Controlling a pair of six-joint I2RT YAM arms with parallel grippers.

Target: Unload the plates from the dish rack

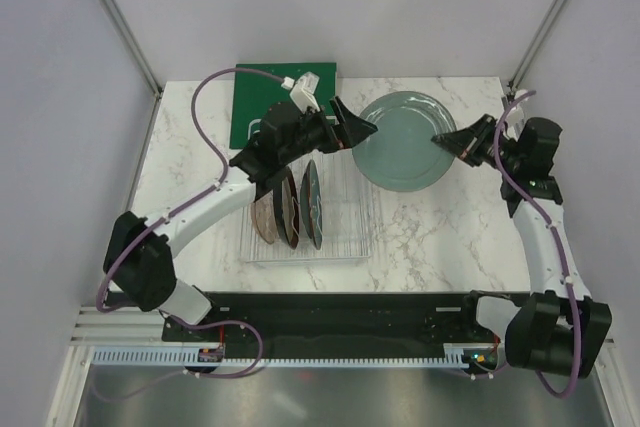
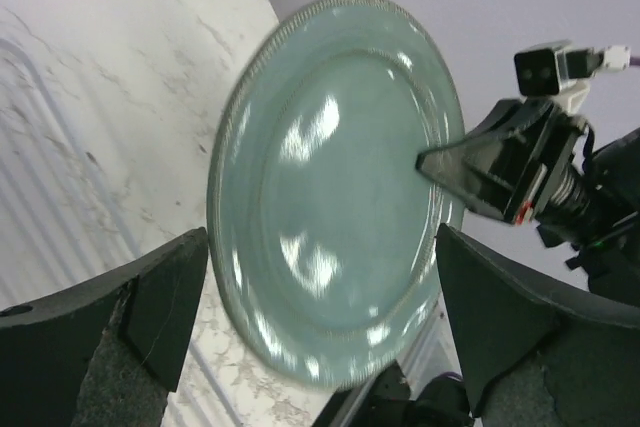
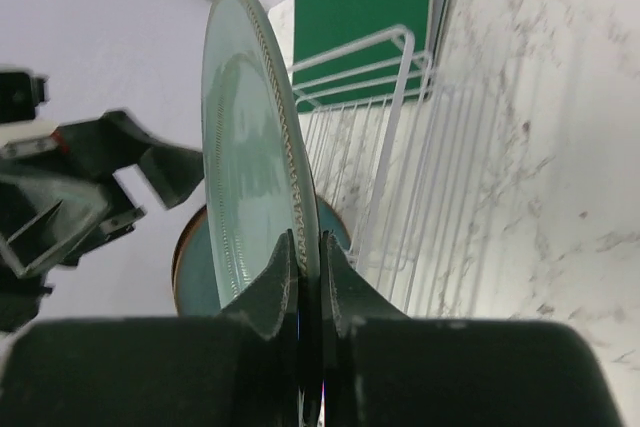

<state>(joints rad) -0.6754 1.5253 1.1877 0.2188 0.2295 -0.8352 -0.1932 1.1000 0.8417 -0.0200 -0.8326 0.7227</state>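
Two grippers at one pale grey-green plate (image 1: 405,142): right gripper (image 3: 305,247) clamps the rim between its fingers (image 3: 272,292); left gripper (image 1: 363,130), opposite, stands wide open, holding nothing.

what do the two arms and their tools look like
The left arm and right arm have white links between black joints, each trailed by a purple cable. The left tool and right tool are black with wedge-shaped fingers. A white camera block sits on the left wrist, and a small red mark shows at the right tool's base.
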